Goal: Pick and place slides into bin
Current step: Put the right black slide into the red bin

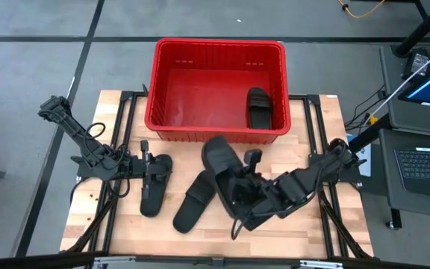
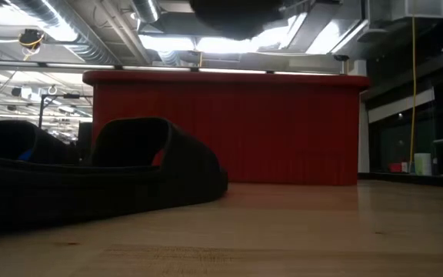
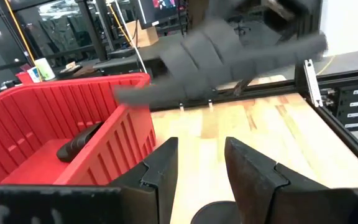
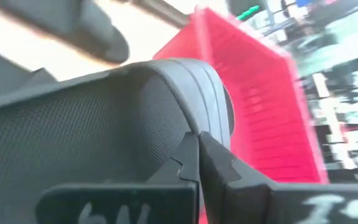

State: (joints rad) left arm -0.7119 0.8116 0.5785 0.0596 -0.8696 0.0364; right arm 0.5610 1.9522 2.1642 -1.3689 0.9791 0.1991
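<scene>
One black slide (image 1: 224, 160) was held up off the worktop (image 1: 327, 224) by the right gripper (image 1: 239, 188), near the middle of the worktop and just in front of the red bin (image 1: 216, 49). Its long axis ran slanted, with its rounded end pointing toward the bin's front wall. In the right wrist view the jaws were pinched tight on the slide's edge (image 4: 185, 87). The right arm reached in low from the right edge of the worktop, stretched toward the middle.

Another slide (image 1: 194, 203) lay flat on the worktop just to the left of the held one, slanted, with one end toward the front edge. A third slide (image 1: 154, 184) lay further left, its long axis running from front to back. The left gripper (image 1: 146, 173) sat right over this third slide, with its jaws a little apart and holding nothing; the left arm came in from the left edge.

A fourth slide (image 1: 259, 107) lay inside the bin, near its right wall, pointing front to back. The bin stood at the back edge of the worktop.
</scene>
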